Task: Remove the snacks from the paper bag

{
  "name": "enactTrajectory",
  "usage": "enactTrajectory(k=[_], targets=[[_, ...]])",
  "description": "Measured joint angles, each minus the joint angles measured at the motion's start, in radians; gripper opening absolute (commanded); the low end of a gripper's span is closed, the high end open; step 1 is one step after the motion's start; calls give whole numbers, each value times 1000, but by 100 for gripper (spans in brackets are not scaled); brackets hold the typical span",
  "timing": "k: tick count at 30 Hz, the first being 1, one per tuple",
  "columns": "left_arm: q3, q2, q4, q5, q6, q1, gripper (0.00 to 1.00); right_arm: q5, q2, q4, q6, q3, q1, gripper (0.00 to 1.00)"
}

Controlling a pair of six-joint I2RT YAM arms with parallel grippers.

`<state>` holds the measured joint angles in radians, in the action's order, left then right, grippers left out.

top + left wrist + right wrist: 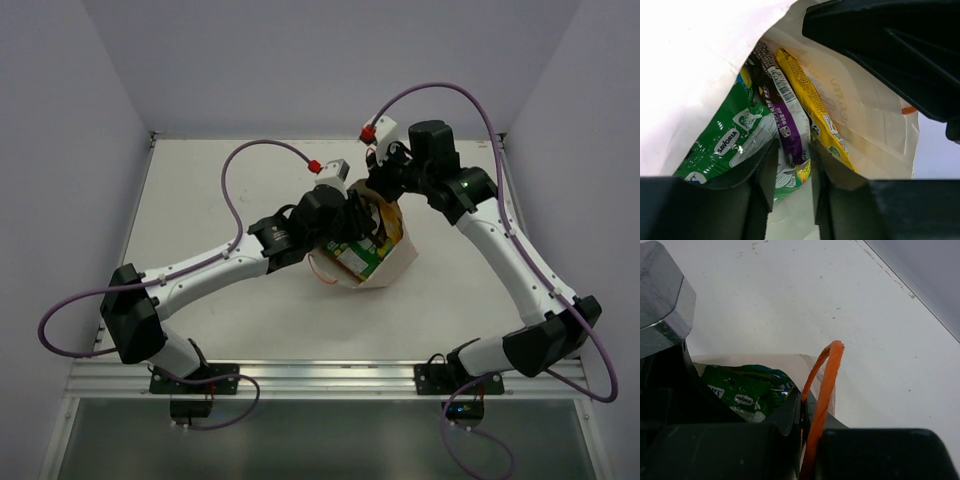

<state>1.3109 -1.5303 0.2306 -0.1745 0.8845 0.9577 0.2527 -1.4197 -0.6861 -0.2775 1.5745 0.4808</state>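
The right fingers (785, 420) clench the paper bag (395, 262) by its rim and orange handle (825, 375), propping its mouth open on the counter (200, 200). That apparently lets the left fingers (757, 195), reaching inside, pinch the dark brown bar (785, 115) among the snacks (735, 135) packed there.

The paper bag (865, 125) is thin matt beige paper with creases. The green packet (735, 135), the dark bar (785, 110) and the yellow bar (810, 105) are glossy plastic film with bright reflections. The handle (825, 385) is orange twisted string, slightly rough. The left hand (794, 150) is matt black plastic. The bench (790, 295) is matt white with small dark specks.
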Motion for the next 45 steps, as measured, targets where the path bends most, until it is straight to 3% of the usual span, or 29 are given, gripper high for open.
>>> enactTrajectory(k=[7, 15, 22, 30, 33, 39, 40, 41, 42, 45], targets=[[0, -9, -14, -1, 12, 0, 0, -2, 19, 21, 7, -32, 0, 0], [0, 25, 23, -13, -4, 0, 0, -27, 61, 49, 10, -76, 3, 0], [25, 293, 202, -110, -80, -24, 0, -71, 92, 89, 11, -125, 5, 0], [-71, 593, 264, -251, -183, -316, 0, -108, 109, 103, 11, -146, 3, 0], [-150, 551, 232, -239, -221, -404, 0, -109, 110, 103, 11, -146, 3, 0], [-385, 328, 2, -95, -269, -562, 0, -108, 110, 103, 11, -146, 3, 0], [-423, 296, -41, -77, -272, -587, 4, -108, 110, 103, 11, -146, 3, 0], [-455, 271, -73, -62, -274, -608, 16, -108, 110, 103, 11, -146, 3, 0], [-482, 253, -105, -50, -278, -628, 42, -107, 110, 103, 11, -146, 3, 0], [-521, 241, -156, -2, -277, -664, 84, -105, 109, 102, 11, -146, 3, 0]])
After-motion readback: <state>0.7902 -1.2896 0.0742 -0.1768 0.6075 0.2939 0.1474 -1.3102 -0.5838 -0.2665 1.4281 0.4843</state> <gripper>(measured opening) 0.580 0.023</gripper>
